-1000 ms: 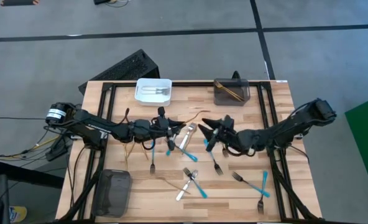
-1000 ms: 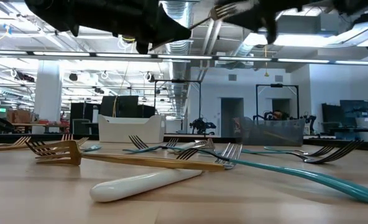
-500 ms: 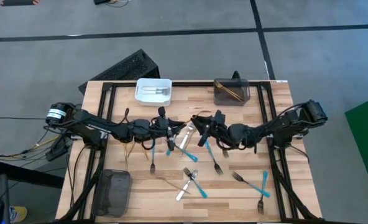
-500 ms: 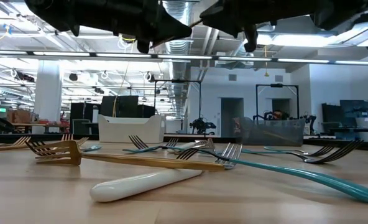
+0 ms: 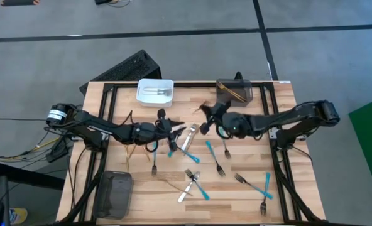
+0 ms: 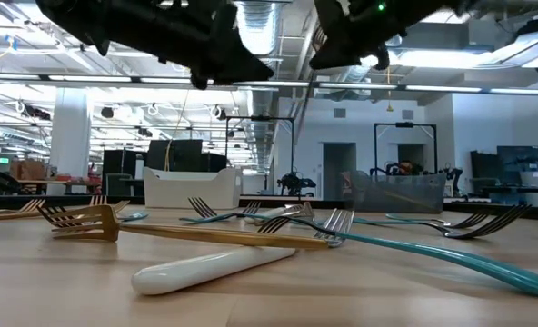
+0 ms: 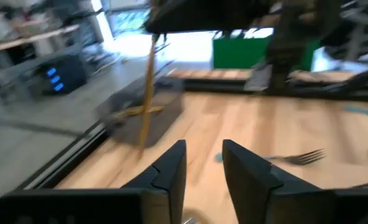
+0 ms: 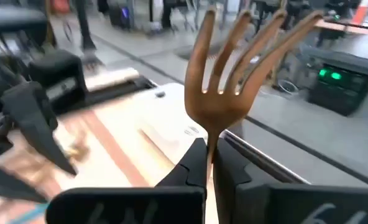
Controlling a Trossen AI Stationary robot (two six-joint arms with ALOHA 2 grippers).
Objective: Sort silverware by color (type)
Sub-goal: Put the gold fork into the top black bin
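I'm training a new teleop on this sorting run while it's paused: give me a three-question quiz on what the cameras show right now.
1. True or false: the right gripper is shut on a gold fork.
2. Which bin already holds gold pieces? A) the white one at the far edge B) the dark grey one at the far edge C) the dark one at the near left corner
3. Fill in: the left gripper is ____, holding nothing.

Key
1. True; the fork stands tines up between the closed fingers.
2. B
3. open
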